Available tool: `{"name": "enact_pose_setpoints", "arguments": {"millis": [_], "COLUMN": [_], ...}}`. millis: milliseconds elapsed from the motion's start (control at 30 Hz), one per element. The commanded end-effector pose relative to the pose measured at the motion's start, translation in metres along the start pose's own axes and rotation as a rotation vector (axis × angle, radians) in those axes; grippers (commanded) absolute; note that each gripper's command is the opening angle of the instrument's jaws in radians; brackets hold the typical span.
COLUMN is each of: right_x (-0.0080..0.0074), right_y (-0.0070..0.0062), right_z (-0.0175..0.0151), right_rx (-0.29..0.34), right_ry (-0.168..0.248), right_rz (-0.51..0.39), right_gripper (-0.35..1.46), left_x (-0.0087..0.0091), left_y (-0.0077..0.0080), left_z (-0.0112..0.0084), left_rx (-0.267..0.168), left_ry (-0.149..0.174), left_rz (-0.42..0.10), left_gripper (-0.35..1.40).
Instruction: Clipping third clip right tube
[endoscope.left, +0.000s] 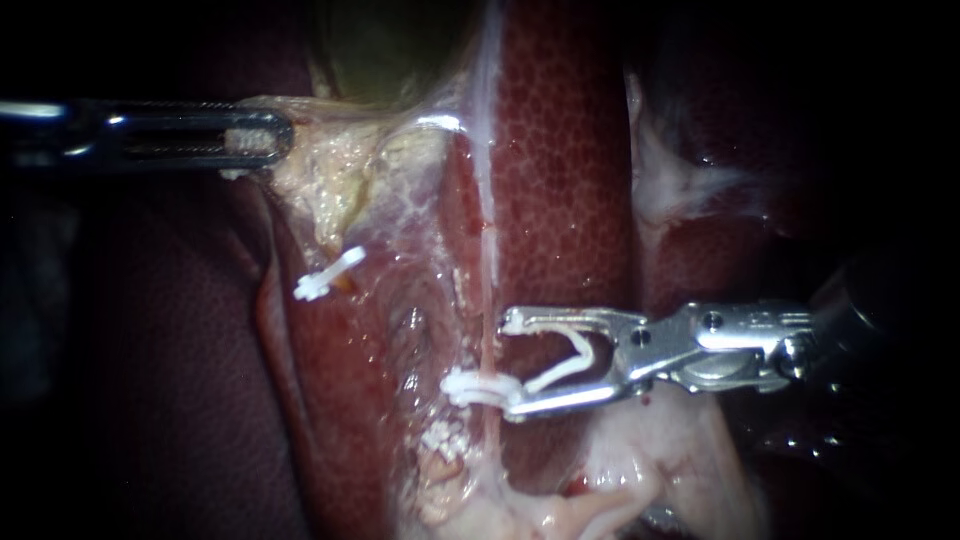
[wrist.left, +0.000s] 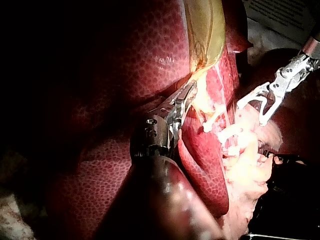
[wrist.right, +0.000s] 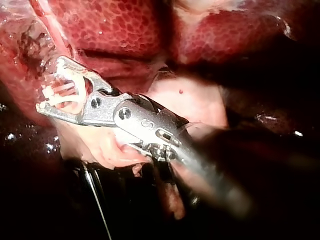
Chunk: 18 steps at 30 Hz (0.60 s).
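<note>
No legible words anywhere. Apart from a small S-like mark on the right instrument's metal, only print I can see is a pale sheet (wrist.left: 280, 15) w/ lines of dark type, lying beyond the liver (wrist.left: 125, 65) in my left wrist view. It's too small & blurred to make out a word, no. or logo.

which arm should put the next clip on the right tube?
Right. The right instrument carries a loaded clip, its tip right beside the right tube, just above a placed clip there. The left instrument is far off, holding tissue by the gallbladder.
</note>
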Motion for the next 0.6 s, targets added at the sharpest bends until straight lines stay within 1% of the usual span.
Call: {"name": "enact_pose_setpoints", "arguments": {"millis": [33,200,600], "right_x": [-0.0001,-0.0008,-0.0019], "right_y": [0.0002,0.0014,0.0029], "right_z": [0.0001,0.0007,0.0037], "right_rx": [-0.001,-0.014,-0.036], "right_ry": [-0.004,-0.011,-0.036], "right_rz": [0.001,0.018,0.042], "right_gripper": [0.59,0.59,0.59], "left_x": [0.0000,0.0000,0.0001], "left_y": [0.0000,0.0000,-0.0002], "left_z": [0.0000,0.0000,0.0000], "left_rx": [0.000,0.000,-0.002], "left_ry": [0.000,0.000,-0.001], "left_rz": [0.000,0.000,0.000], "left_gripper": [-0.18,-0.18,-0.18]}}
